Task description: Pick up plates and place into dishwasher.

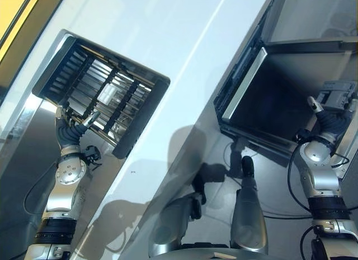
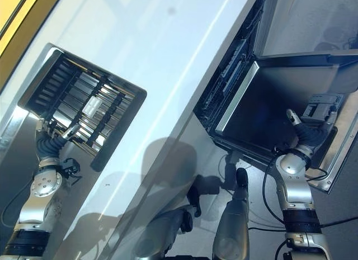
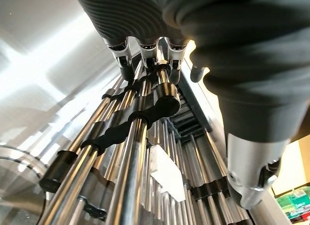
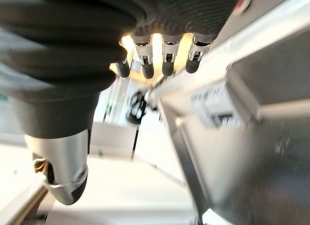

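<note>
A pale, glossy counter point(image 1: 184, 58) runs ahead of you, with a dark-framed rack point(image 1: 106, 92) sunk into it. Your left hand point(image 1: 75, 128) sits at the rack's near edge, fingers point(image 3: 127, 65) loosely extended, tips touching the shiny steel rods point(image 3: 131, 176) and clasping nothing. Black wavy clips point(image 3: 160, 106) cross the rods just past the fingertips. A clear curved rim point(image 3: 14, 162) lies beside the rods, below that hand; you cannot tell if it is a plate. The dishwasher point(image 1: 268, 98), dark inside with a silver-edged door, lies open just ahead of your right hand point(image 1: 330, 123), whose fingers point(image 4: 167, 60) hang straight and empty.
</note>
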